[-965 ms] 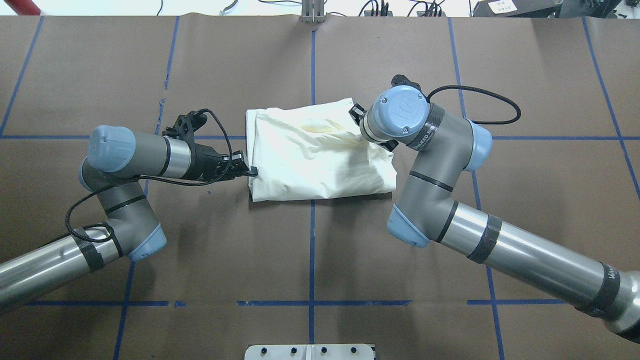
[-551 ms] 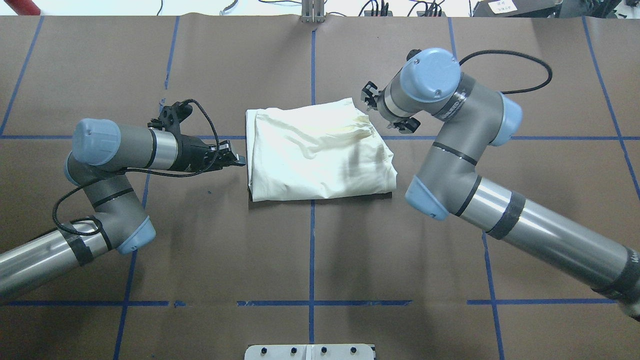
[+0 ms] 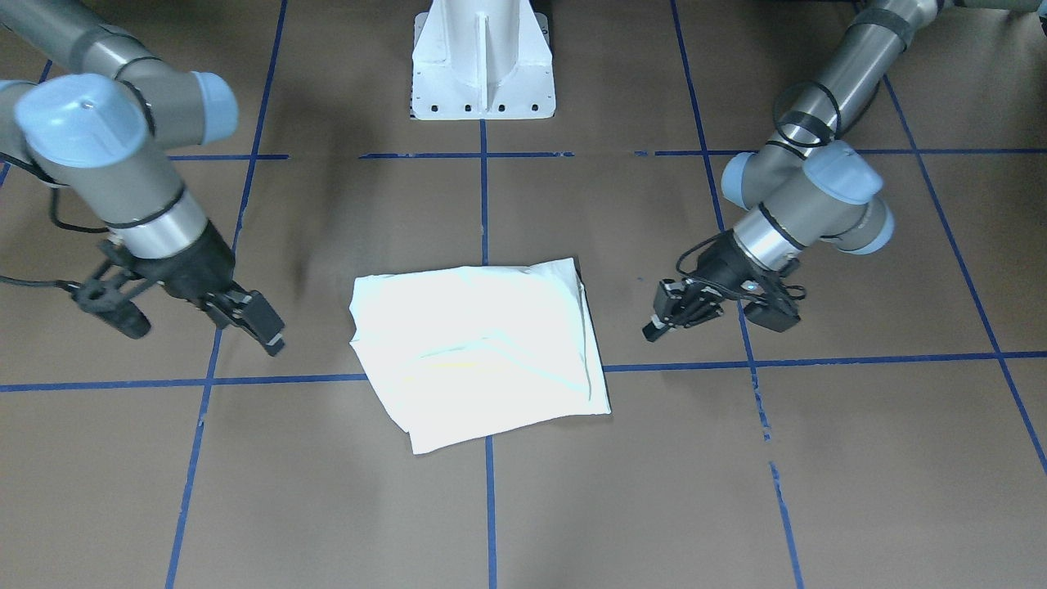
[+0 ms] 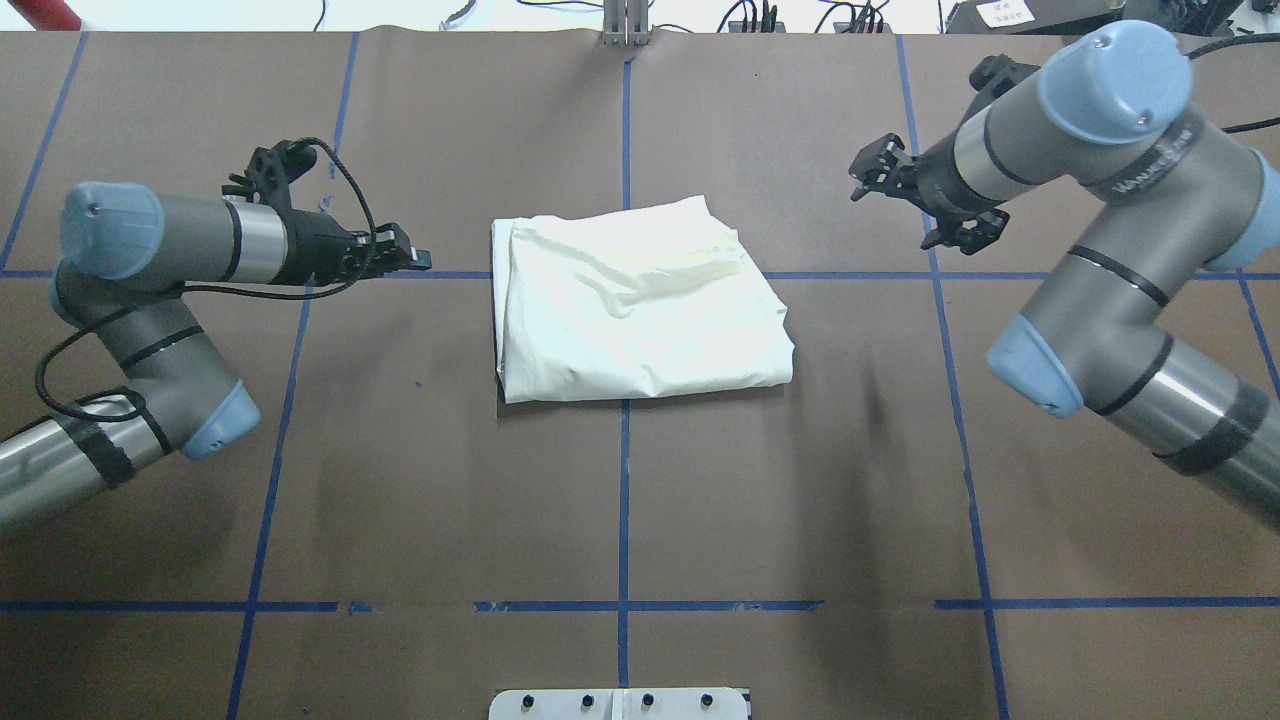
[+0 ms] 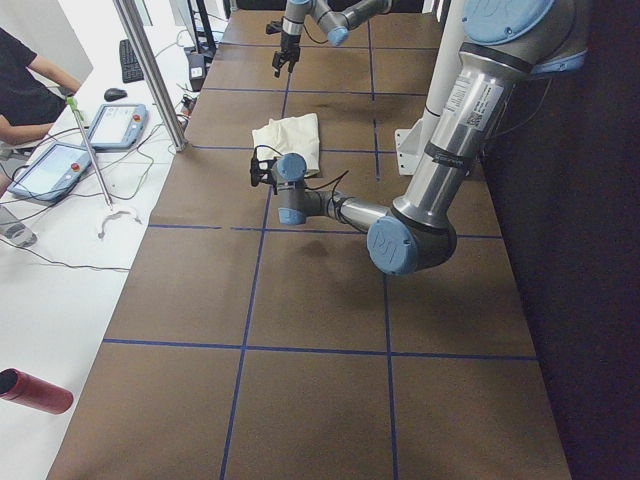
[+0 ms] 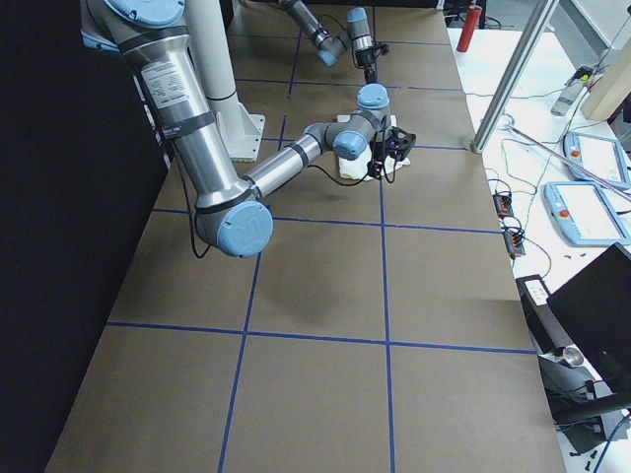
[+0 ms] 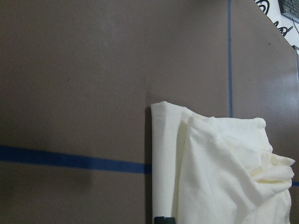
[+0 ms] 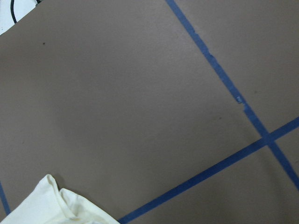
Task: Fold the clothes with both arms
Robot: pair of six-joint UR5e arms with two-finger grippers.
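Note:
The cream-white shirt (image 4: 640, 310) lies folded into a rough rectangle at the middle of the brown table (image 4: 620, 500), also in the front view (image 3: 478, 352). No print shows. My left gripper (image 4: 415, 260) hovers a short way off its left edge, shut and holding nothing; the left wrist view shows the shirt (image 7: 215, 172) just ahead of the closed fingertips (image 7: 163, 219). My right gripper (image 4: 868, 168) hangs off the shirt's far right corner, well apart from it, and looks open and empty. A corner of the shirt (image 8: 65, 205) shows in the right wrist view. Neither gripper touches the cloth.
Blue tape lines (image 4: 624, 520) grid the table. The white pedestal (image 3: 483, 65) stands at the robot's side of the table. Beyond the far edge a person (image 5: 25, 90) sits at a desk with handheld control units (image 5: 115, 125), beside a metal post (image 5: 150, 70).
Both arms have drawn back from the shirt: the left gripper slid off its left edge to the left and farther away, the right one rose off its right part and swung right. The shirt stays put.

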